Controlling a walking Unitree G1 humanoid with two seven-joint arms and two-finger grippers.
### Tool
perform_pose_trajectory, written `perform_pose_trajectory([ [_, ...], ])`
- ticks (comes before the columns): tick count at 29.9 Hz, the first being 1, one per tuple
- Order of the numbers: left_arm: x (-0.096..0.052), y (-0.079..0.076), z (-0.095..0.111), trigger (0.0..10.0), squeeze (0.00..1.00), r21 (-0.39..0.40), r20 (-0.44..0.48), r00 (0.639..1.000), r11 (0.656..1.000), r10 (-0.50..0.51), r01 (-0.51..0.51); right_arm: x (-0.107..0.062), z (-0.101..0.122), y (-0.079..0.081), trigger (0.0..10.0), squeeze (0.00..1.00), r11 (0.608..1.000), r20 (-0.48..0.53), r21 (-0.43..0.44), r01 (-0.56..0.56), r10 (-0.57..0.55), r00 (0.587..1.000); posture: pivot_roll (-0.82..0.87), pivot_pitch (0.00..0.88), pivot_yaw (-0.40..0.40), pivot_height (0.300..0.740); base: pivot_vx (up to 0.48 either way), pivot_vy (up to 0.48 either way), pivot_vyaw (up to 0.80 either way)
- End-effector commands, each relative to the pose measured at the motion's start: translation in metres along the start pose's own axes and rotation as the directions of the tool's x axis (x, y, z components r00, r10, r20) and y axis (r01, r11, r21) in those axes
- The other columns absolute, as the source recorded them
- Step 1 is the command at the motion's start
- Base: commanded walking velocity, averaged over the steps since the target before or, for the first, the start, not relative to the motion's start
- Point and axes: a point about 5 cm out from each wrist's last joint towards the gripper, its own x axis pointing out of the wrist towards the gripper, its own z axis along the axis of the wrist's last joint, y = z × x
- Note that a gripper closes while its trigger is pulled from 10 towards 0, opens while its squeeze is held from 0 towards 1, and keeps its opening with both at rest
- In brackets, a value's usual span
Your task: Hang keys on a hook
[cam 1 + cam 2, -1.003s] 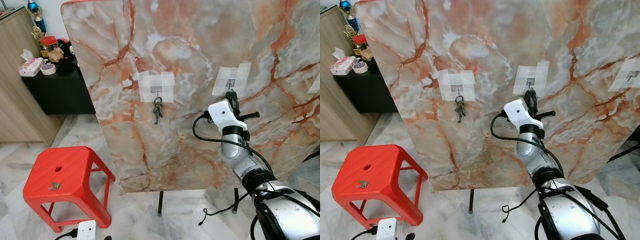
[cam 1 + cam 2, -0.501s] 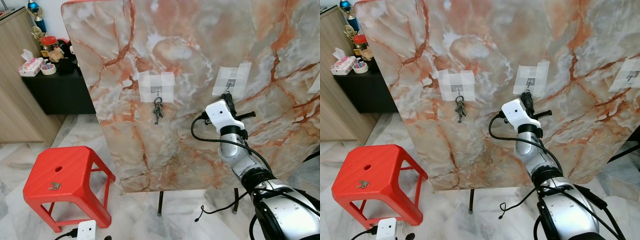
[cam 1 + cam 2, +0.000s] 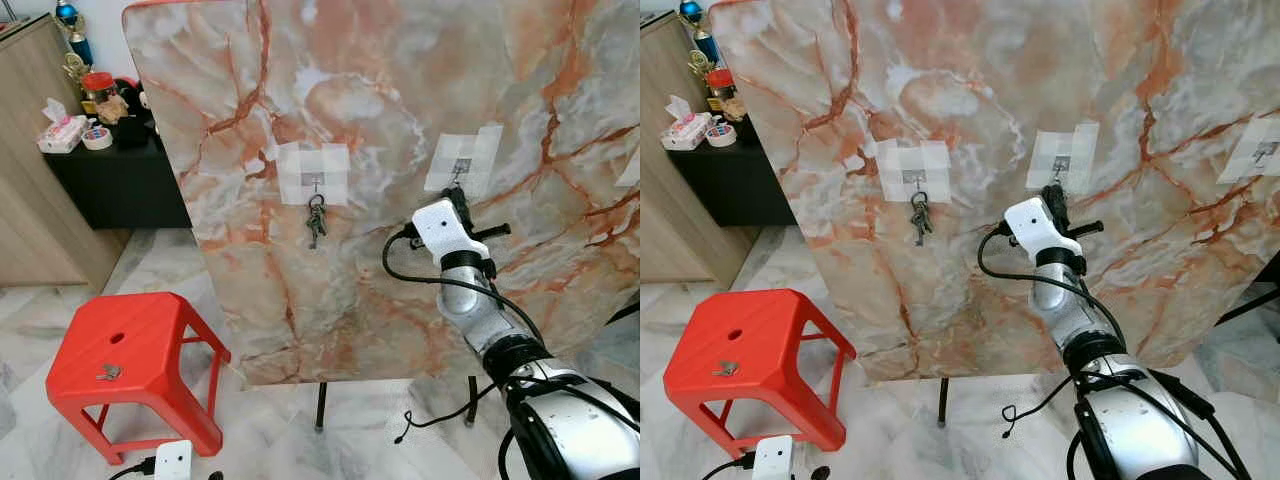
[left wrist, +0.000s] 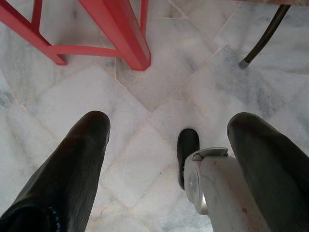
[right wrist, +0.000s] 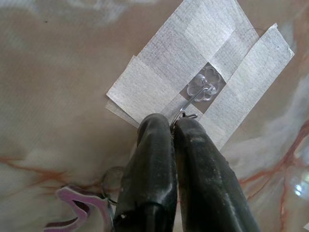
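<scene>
1. A tilted marble-patterned board point(image 3: 400, 150) stands on thin black legs, with taped patches carrying small hooks. The left hook point(image 3: 316, 184) already holds a bunch of keys point(image 3: 315, 222); another small key set point(image 3: 108, 373) lies on top of the red stool point(image 3: 130, 350).
2. The right gripper point(image 5: 173, 126) is raised against the board at the middle hook point(image 5: 203, 88), its two black fingers pressed together with the tips touching the hook's wire.
3. Just beside the fingers in the right wrist view hang a key ring point(image 5: 112, 178) and a purple-edged tag point(image 5: 79, 208). It looks as if the pinched fingers hold the ring, though the contact itself is hidden behind them.
4. A third taped hook point(image 3: 1264, 152) sits at the board's right edge, partly cut off.
5. The left gripper point(image 4: 164, 145) hangs low over the marble floor point(image 4: 145, 96) with its fingers spread wide and nothing between them; a stool leg and a board leg are near.
6. Open floor lies between the stool and the board; a black shelf point(image 3: 110, 170) with small items stands well apart at far left.
</scene>
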Motion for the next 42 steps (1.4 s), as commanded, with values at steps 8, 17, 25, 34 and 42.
perform_pose_trajectory([
  [8, 0.0, 0.002, -0.001, 10.0, 0.0, 0.0, -0.003, 1.0, 1.0, 0.012, -0.012, 0.005, 0.015, -0.003, 10.0, 0.0, 0.998, 0.079, 0.067, 0.013, -0.018, 0.997, 0.04, 0.015, 0.017, 0.74, 0.0, 0.0, 0.0],
  [17, -0.001, 0.002, -0.003, 10.0, 0.0, 0.0, -0.007, 1.0, 1.0, 0.012, -0.012, -0.013, 0.007, 0.007, 10.0, 0.0, 0.98, 0.133, 0.187, -0.069, 0.045, 0.99, 0.04, 0.022, 0.018, 0.74, 0.0, 0.0, 0.0],
  [25, -0.001, 0.003, -0.005, 10.0, 0.0, 0.002, -0.012, 1.0, 1.0, 0.013, -0.013, -0.08, -0.059, 0.038, 10.0, 0.0, 0.916, -0.115, 0.369, -0.158, 0.213, 0.97, 0.04, 0.032, 0.014, 0.74, 0.0, 0.0, 0.0],
  [34, -0.001, 0.004, -0.004, 10.0, 0.0, 0.011, -0.013, 1.0, 1.0, 0.007, -0.007, -0.181, -0.14, 0.068, 10.0, 0.0, 0.846, -0.619, 0.531, -0.052, 0.429, 0.658, 0.03, 0.03, 0.026, 0.74, 0.0, 0.0, 0.0],
  [42, -0.001, 0.006, -0.003, 10.0, 0.0, 0.012, -0.005, 1.0, 1.0, 0.01, -0.009, -0.257, -0.173, 0.068, 10.0, 0.0, 0.834, -0.776, 0.551, -0.034, 0.527, 0.347, 0.03, 0.011, 0.024, 0.74, 0.0, 0.0, 0.0],
])
